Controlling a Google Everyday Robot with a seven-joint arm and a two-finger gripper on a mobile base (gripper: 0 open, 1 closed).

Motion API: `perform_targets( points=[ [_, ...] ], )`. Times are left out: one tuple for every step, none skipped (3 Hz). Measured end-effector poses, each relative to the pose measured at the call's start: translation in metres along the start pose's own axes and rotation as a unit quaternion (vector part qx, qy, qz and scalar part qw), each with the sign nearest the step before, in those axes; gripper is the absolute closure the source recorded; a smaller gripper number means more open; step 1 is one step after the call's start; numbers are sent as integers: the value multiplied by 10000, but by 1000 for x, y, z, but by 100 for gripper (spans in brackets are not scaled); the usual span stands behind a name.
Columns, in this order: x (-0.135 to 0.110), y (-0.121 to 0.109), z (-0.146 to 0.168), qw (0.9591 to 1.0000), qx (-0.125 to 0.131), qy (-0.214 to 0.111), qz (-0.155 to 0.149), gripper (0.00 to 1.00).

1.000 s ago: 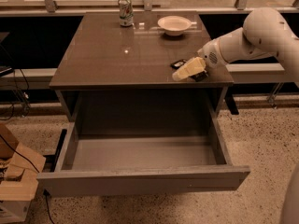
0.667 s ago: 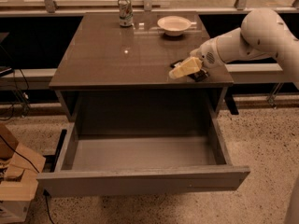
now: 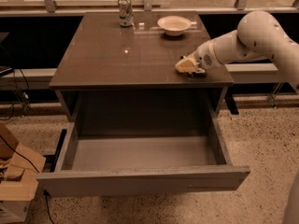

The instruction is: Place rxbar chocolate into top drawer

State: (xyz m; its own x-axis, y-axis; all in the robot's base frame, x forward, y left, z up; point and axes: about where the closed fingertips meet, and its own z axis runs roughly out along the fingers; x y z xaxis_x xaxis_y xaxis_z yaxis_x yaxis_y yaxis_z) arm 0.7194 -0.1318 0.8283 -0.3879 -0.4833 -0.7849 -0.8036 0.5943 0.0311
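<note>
1. Rxbar chocolate (image 3: 199, 73), camera view: only a dark sliver shows. It lies flat on the desk (image 3: 117, 55) close to the right edge, a little behind the front right corner. The rest is hidden under the gripper.
2. Gripper (image 3: 187, 66): down at the desk surface, directly over the bar. The white arm (image 3: 261, 36) reaches in from beyond the right edge. Whether the gripper is clenched on the bar or released cannot be told from this view.
3. Top drawer (image 3: 140, 182): pulled well out below the desk's front edge, with a bare grey floor. Its opening lies forward of the bar and lower.
4. Other items: a drink can (image 3: 124, 11) and a white bowl (image 3: 174, 24) stand along the rear edge, the can left of the middle and the bowl right of it. Both are clear of the gripper.
5. Handling, as a judgement:
   - The bar should be light and thin, firm but slightly bendable, and not fragile.
   - Its wrapper is likely slick.
   - Lying flat, it offers little height to grip and may skate on the glossy desk top.
   - The best hold is across the narrow width near the middle, so that it hangs level.
6. Stage, as a judgement: this is the pick-up, and the bar is not yet in the drawer. The next move calls for lifting it past the front edge and lowering it into the drawer.
</note>
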Motion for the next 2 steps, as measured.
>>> perform_targets(
  points=[
    [1, 1, 0, 10000, 47, 51, -51, 97],
    [-19, 16, -12, 9993, 104, -139, -339, 25]
  ],
)
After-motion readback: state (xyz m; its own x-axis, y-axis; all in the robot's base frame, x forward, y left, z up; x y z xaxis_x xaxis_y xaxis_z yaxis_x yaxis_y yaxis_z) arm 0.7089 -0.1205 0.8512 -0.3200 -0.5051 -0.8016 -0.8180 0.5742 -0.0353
